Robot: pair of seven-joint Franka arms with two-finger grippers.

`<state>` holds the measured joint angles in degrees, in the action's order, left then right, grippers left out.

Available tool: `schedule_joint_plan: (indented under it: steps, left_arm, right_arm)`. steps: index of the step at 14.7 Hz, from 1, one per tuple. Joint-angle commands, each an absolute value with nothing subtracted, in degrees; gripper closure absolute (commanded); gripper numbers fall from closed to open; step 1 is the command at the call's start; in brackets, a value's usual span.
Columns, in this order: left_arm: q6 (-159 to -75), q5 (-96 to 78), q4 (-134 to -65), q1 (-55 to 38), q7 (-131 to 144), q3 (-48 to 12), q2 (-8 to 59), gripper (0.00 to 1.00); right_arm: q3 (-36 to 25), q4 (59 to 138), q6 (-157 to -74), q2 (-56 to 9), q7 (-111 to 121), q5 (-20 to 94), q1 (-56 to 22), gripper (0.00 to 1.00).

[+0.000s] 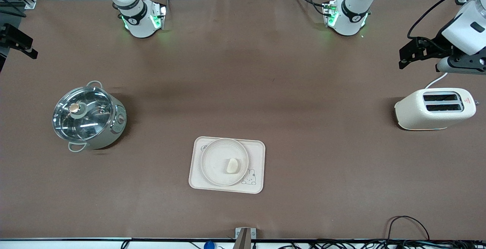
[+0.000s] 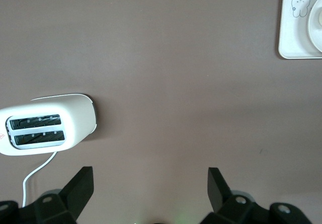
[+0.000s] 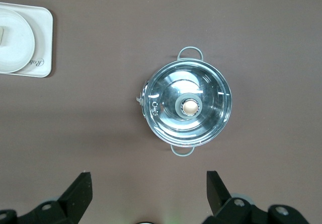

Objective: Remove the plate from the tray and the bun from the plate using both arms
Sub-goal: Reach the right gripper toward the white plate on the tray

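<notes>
Brown tabletop (image 1: 243, 70) bears plate (image 1: 212, 165) with bun (image 1: 232, 165); both tools spread wide.

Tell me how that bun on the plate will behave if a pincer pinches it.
The bun looks small and soft, so it probably squashes and weighs little. One flat end suggests it won't roll far. Lying loose on the plate, it may skid.
</notes>
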<state>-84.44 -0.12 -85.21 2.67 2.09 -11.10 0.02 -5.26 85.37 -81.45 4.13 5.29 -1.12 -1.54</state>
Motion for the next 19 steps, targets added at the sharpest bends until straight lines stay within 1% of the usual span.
schedule_joint_plan:
  steps: [1,8,11,15,17,19]
  left_arm:
    - [-83.8,-1.3,-84.1,3.1,2.2,-11.3,0.0,0.00]
    - [-84.0,-0.7,-83.8,3.3,1.9,-11.1,1.0,0.00]
    - [-84.7,-0.7,-83.8,3.3,2.5,-11.1,1.4,0.00]
    - [-85.7,-0.4,-83.9,3.2,2.5,-11.1,1.5,0.00]
    - [-85.7,-0.4,-83.9,2.8,2.5,-11.1,1.5,0.00]
    - [-85.8,-0.8,-83.8,3.2,2.4,-11.1,2.3,0.00]
  right_arm:
    - [-5.1,86.0,-81.3,5.1,5.6,-0.4,-1.1,0.00]
    - [-5.0,86.0,-81.5,4.9,5.7,0.6,-1.4,0.00]
    - [-4.8,85.9,-83.7,3.8,5.8,2.2,-3.2,0.00]
    - [-4.8,86.0,-90.5,-5.1,3.4,3.9,-7.7,0.00]
    - [-4.8,86.0,-94.8,-10.8,-0.2,10.3,-9.0,0.00]
    - [-4.8,86.0,-100.0,-18.2,-6.6,17.3,-10.4,0.00]
